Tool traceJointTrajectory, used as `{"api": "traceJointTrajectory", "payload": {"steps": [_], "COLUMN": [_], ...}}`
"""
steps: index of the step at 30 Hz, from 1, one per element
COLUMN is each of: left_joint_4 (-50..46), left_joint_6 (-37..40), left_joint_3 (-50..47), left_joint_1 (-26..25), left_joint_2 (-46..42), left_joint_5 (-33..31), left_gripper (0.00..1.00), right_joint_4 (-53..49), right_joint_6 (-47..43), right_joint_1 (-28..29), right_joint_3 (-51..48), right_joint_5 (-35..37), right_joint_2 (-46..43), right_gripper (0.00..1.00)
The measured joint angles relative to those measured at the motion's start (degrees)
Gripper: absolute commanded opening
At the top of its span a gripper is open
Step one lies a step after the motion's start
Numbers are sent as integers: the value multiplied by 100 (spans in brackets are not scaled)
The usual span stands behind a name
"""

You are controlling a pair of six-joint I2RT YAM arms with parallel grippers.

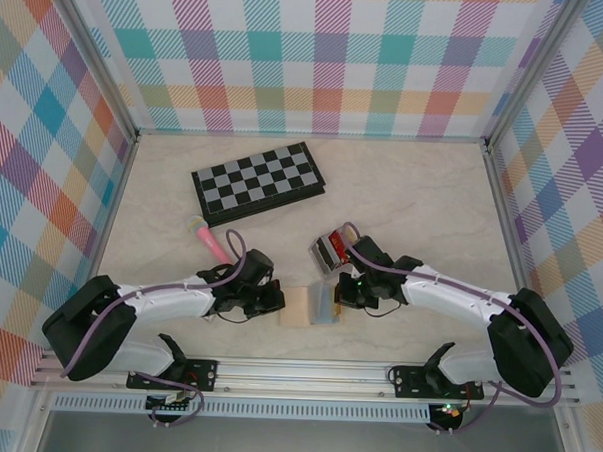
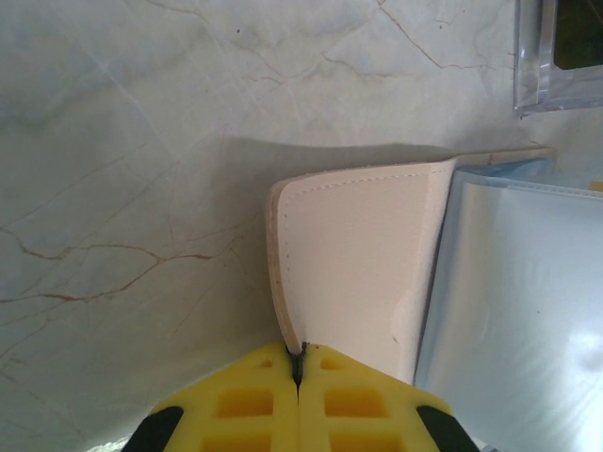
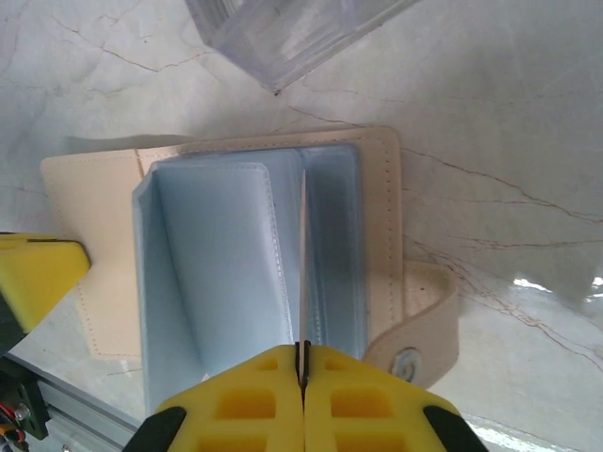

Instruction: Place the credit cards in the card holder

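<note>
Two cards (image 1: 323,253) or so seem to sit in the holder (image 3: 283,28), just far of the open wallet (image 1: 300,308). The left gripper (image 2: 298,363) pinches its flap (image 2: 353,254); the right gripper (image 3: 302,356) pinches a card. More may remain.

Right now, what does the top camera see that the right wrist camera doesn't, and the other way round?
Top camera: the chessboard, a pink stick, the left arm and the right arm. Right wrist camera: pale blue sleeves inside the tan wallet, its snap button, and the right gripper pinching a card, seen edge-on. Both: the tan wallet and the clear card holder.
</note>
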Motion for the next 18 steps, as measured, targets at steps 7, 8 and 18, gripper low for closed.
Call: {"api": "traceJointTrajectory", "payload": {"steps": [7,8,18], "left_joint_4": [57,57,297], "left_joint_6": [0,-2,4], "left_joint_3": [17,28,111], "left_joint_1": [-28,-42,-142], "left_joint_2": [122,136,236], "left_joint_5": [81,96,175], "left_gripper": [0,0,12], "right_joint_4": [146,177,538], "right_joint_6": [33,44,229], "right_joint_1": [173,195,533], "right_joint_3": [13,26,234], "right_joint_5": [-177,-201,-179], "right_joint_2": [0,0,407], "right_gripper": [6,6,6]}}
